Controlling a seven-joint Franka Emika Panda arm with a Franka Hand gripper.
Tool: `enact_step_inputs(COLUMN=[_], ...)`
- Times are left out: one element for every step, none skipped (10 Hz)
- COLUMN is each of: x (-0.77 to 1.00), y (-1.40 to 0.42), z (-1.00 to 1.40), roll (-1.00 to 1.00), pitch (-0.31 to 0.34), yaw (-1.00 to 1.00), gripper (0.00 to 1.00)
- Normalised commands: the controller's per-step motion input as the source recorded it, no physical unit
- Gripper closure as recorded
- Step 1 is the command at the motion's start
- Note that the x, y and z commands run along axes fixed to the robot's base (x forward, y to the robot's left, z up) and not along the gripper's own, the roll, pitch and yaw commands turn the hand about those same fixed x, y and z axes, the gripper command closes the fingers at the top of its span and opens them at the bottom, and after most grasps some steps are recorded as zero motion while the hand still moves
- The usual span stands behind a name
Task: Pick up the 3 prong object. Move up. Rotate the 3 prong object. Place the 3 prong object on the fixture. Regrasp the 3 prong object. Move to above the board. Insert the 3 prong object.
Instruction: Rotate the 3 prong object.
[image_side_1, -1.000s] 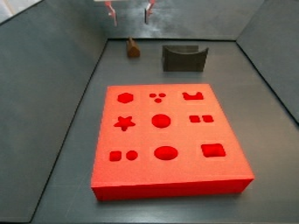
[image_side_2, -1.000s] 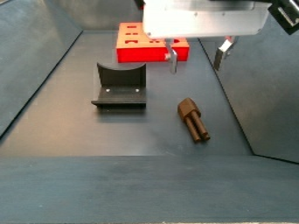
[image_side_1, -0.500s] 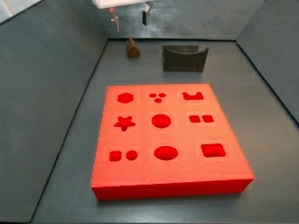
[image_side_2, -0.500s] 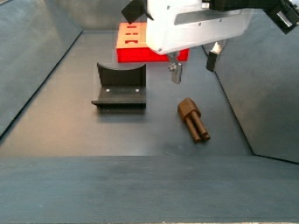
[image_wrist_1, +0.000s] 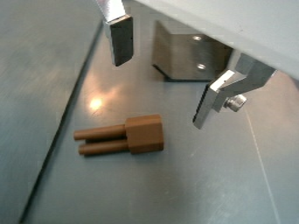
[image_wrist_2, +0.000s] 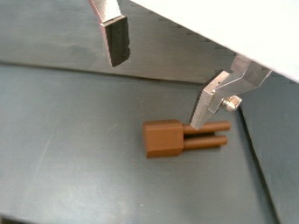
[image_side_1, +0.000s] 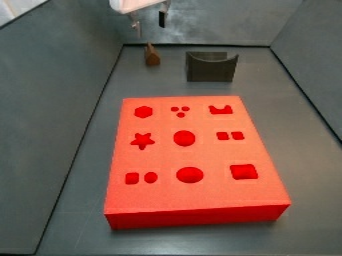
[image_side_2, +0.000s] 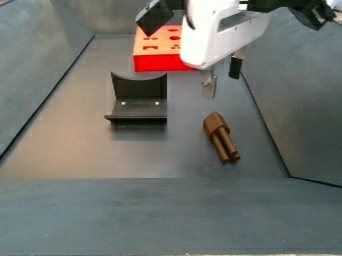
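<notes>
Brown 3 prong object (image_wrist_1: 124, 137) on floor, gripper (image_wrist_1: 163, 76) above, jaws apart, empty.

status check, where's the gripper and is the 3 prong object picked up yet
Gripper open, empty, above the 3 prong object. Piece lying flat on the floor, not yet grasped, clear of the fingers. Fixture alongside, nothing in the way.

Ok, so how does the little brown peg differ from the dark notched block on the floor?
The brown peg is tan-brown; the fixture is dark grey. The peg is far smaller than the fixture. The peg lies on its side with its prongs level, while the fixture stands upright on its base plate, notch upward. Both rest on the grey floor, untouched, with the open gripper hanging above, nearer the peg.
</notes>
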Motion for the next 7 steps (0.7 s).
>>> enact_step_inputs(x=[0.04,0.04,0.04,0.04,0.04,0.04,0.04], y=[0.0,0.0,0.0,0.0,0.0,0.0,0.0], z=[-0.02,-0.02,-0.02,-0.02,-0.02,-0.02,-0.02], roll=[0.0,0.0,0.0,0.0,0.0,0.0,0.0], pitch=[-0.01,-0.01,-0.011,-0.011,-0.012,-0.012,-0.013], yaw=[1.0,1.0,1.0,1.0,1.0,1.0,1.0], gripper=[0.0,0.0,0.0,0.0,0.0,0.0,0.0])
